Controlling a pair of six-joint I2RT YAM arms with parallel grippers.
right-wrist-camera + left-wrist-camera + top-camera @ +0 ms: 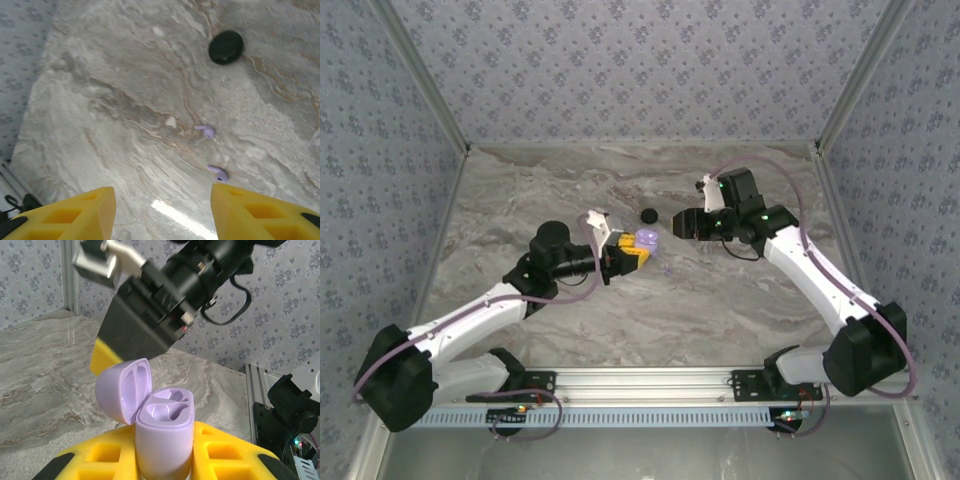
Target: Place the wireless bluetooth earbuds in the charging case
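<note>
Charging case (165, 440): smooth pale-lilac plastic with a rounded oval body, upright. Hinged lid (120, 390) thrown back to the left, two moulded wells open to view on top.
Left gripper (165, 465): clenched on the case's lower body. Yellow fingers (100, 460) blocky, with square pockets, one on each side of the case.
Right gripper (160, 215): released, its yellow fingers spread wide with bare table between them, hanging above the surface. From the left wrist, a dark boxy body close behind the lid.
Earbuds (206, 131): two tiny lilac pieces, bean-shaped with short stems, lying on the table slightly apart. Nearer one (218, 173) just ahead of one yellow fingertip.
Black disc (226, 47): round, glossy and low, well beyond the earbuds.
Table (720, 300): grey-beige marble-look slab, veined, with a slight sheen.
Edges: floral-patterned walls (620, 60) on three sides, grooved aluminium rail (650, 380) along the near side.
Open room: broad bare stretch of slab left of the earbuds in the right wrist view. Both grippers near each other at mid-table from above.
</note>
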